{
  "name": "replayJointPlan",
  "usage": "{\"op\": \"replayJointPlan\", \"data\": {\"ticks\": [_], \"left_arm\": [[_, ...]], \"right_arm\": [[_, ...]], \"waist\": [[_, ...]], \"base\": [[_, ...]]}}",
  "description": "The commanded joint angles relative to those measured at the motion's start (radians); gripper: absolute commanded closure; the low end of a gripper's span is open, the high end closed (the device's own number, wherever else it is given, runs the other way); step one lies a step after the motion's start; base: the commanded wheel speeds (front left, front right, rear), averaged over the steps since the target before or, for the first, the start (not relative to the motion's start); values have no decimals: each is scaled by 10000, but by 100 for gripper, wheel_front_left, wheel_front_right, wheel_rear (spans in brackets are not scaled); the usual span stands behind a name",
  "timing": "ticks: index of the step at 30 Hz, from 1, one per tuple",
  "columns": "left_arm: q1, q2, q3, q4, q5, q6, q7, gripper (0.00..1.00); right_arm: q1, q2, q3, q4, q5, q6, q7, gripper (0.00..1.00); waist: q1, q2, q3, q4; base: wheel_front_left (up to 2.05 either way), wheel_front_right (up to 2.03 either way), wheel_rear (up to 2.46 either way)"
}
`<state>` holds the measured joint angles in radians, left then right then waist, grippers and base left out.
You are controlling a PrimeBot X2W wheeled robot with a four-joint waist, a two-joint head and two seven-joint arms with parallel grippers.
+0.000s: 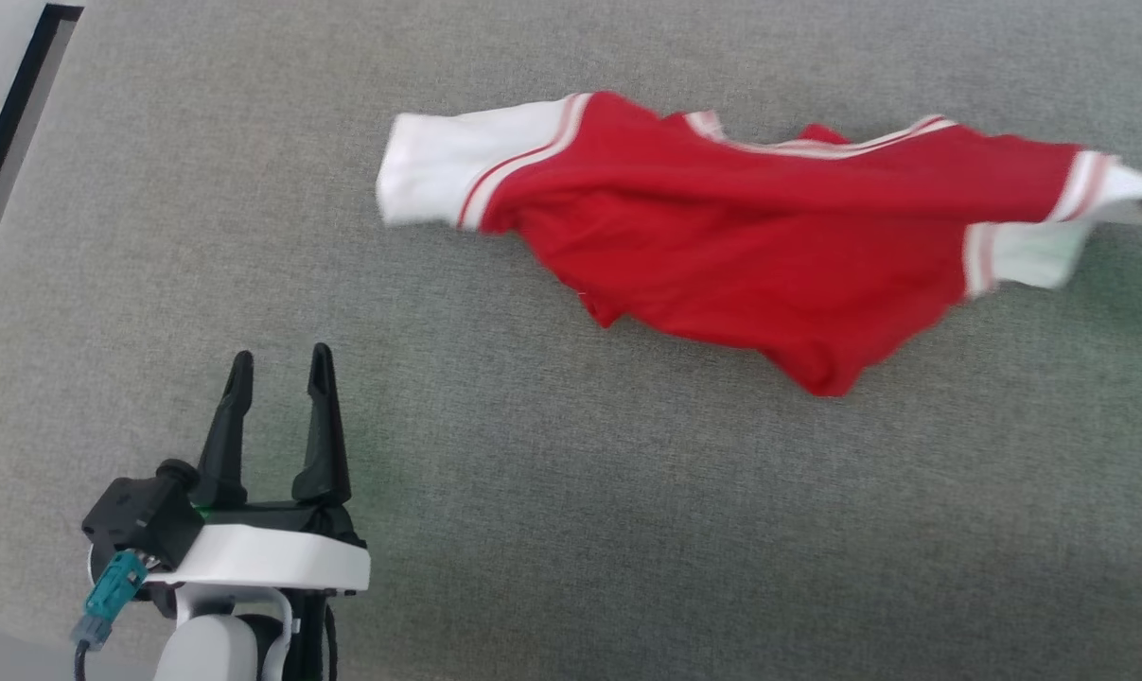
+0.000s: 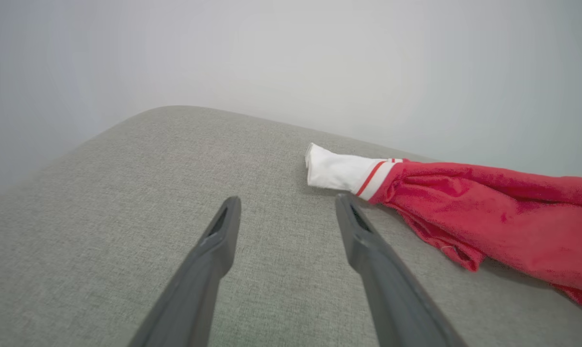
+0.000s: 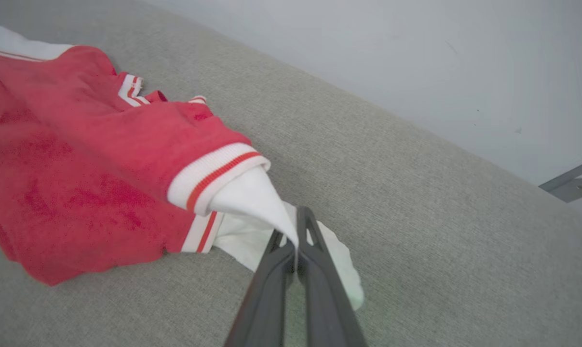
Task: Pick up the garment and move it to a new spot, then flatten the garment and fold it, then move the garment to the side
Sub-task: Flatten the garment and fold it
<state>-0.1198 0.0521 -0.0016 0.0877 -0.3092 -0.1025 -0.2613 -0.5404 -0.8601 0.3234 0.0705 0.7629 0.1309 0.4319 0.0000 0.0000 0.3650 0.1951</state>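
Garment (image 1: 722, 246) lay crumpled on grey cushion (image 1: 533, 530), right gripper (image 3: 293, 233) sat clamped on its white sleeve tip (cloth drawn up to the fingers), left gripper (image 1: 281, 357) stood spread apart, other sleeve ahead-right, not touching.

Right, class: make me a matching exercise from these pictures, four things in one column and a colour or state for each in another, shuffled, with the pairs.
Things:
1 left gripper
2 right gripper
3 garment
4 work surface

States:
A mostly red, rumpled
B open, holding nothing
C grey weave
D shut on a white sleeve

Pairs: 1-B, 2-D, 3-A, 4-C
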Motion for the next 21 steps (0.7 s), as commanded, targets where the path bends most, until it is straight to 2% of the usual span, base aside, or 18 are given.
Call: {"op": "replayJointPlan", "data": {"ticks": [1,4,7,12,20,21], "left_arm": [[-110,3,-50,-25,-79,-24,-51,0],[-228,2,-192,-69,-137,-45,-51,0],[-269,5,-234,-143,-198,-54,-51,0],[-409,0,-207,-81,-174,-66,-53,0],[-772,0,-123,38,102,-163,-52,0],[-809,-4,-106,45,157,-188,-52,0]], "right_arm": [[207,2,-424,194,179,-3,195,100],[518,-107,-1633,845,323,-3,640,100],[1016,-100,-2352,1263,202,-1,880,100],[1503,444,-2939,1611,-22,-3,754,100],[1330,972,-3169,2034,-814,-3,214,100],[1290,1084,-3205,2105,-810,-3,111,88]], "waist": [[0,0,48,32],[0,0,156,159],[0,0,242,255],[0,0,414,215],[0,0,500,-54],[0,0,492,-125]], "base": [[0,0,0],[0,0,0],[0,0,0],[0,0,0],[0,0,0],[0,0,0]]}}
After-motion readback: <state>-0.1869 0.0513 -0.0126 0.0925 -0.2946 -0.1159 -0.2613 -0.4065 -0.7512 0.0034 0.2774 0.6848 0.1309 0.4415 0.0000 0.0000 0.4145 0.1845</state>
